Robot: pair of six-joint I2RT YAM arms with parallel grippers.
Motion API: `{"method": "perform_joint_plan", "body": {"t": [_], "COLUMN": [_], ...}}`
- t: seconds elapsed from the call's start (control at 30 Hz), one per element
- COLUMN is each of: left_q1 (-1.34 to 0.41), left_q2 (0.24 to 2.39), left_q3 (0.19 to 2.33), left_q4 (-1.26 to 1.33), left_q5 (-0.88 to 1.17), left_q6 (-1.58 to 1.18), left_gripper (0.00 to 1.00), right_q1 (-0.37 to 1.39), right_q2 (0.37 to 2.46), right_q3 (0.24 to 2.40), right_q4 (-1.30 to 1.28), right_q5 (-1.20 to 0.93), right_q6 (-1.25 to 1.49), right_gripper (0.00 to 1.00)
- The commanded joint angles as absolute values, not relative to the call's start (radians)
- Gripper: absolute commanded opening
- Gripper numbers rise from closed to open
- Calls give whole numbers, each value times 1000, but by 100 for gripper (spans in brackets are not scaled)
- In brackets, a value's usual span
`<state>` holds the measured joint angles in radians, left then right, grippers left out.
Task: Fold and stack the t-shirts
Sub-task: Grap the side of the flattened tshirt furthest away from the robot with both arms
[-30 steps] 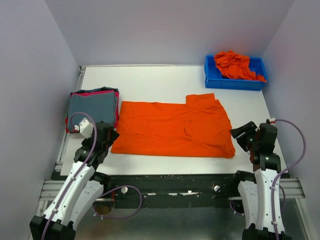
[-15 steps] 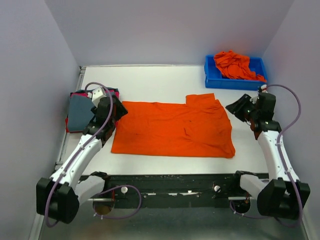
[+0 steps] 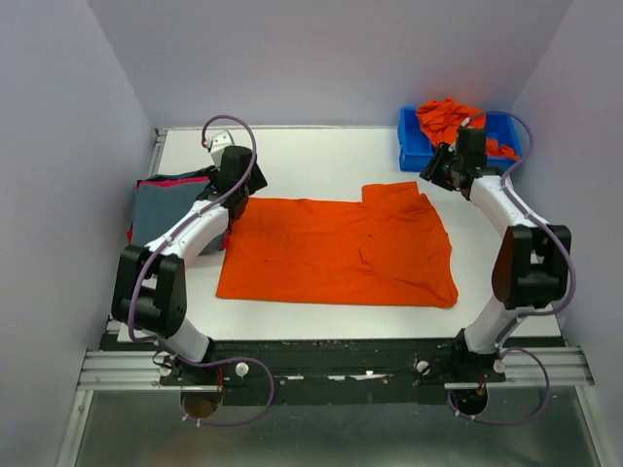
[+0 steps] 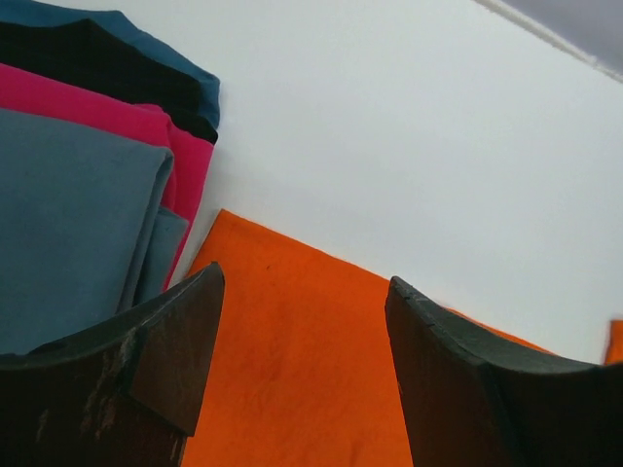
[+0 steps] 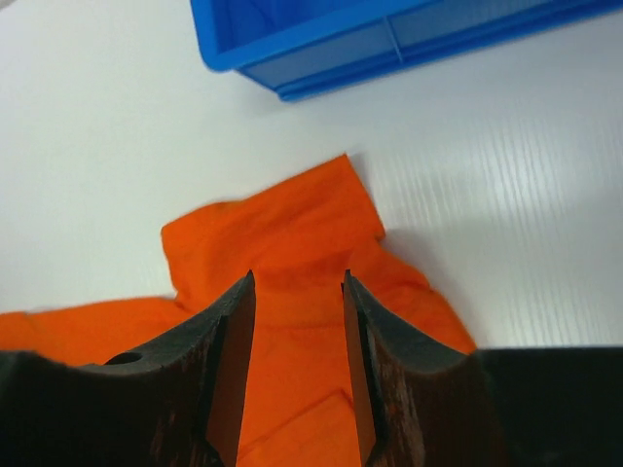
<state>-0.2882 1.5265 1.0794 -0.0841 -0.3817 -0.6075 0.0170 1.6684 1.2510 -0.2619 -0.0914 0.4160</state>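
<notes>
Since both arms are out over the far edge of the spread orange t-shirt [image 3: 336, 251], the step in hand looks like a two-corner pickup for the next fold. To do it well, lower both sides evenly, pinch right at the hem so every layer is caught, lift just enough to clear the counter [image 3: 321, 161], then bring the edge toward the near side without dragging the rest. The left gripper [image 4: 302, 292] is spread wide and empty. It hovers above the shirt's far-left corner [image 4: 226, 216], which lies just ahead of the fingertips, not touching them. The right gripper [image 5: 298, 282] is partly open and also empty, with the sleeve [image 5: 282, 224] at the far-right end showing through its gap from above — no contact visible. The folded stack [image 3: 175, 209], grey-blue on top and red-pink under, sits just left of the left gripper, so there is a risk of snagging it. More orange shirts [image 3: 453, 122] wait in the blue bin [image 3: 453, 163] beyond the right gripper.
</notes>
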Motion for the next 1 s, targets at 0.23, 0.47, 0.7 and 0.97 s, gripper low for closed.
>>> {"method": "perform_joint_plan", "body": {"t": [0.23,0.47,0.7,0.97], "left_q1": [-276,-275,-262,-250], "left_q2": [1755,1807,1827,1844], "left_q3": [1262,1292,1307,1316], "left_q4": [-124,-127,-144,-152], "left_q5": [-359,-362,-353,-330], "left_q6": [-609,-612,-612,-618], "left_gripper": [77,77,77,77], "right_q1": [58,55,57,58], "right_q2": [2057,2226,2326,2325], "right_q3": [1650,1854,1973,1982], "right_q4": [-431,-603,-726,-758], "right_q5": [34,34,23,26], "right_q6": [328,362,379,385], "right_gripper": [51,51,48,37]}}
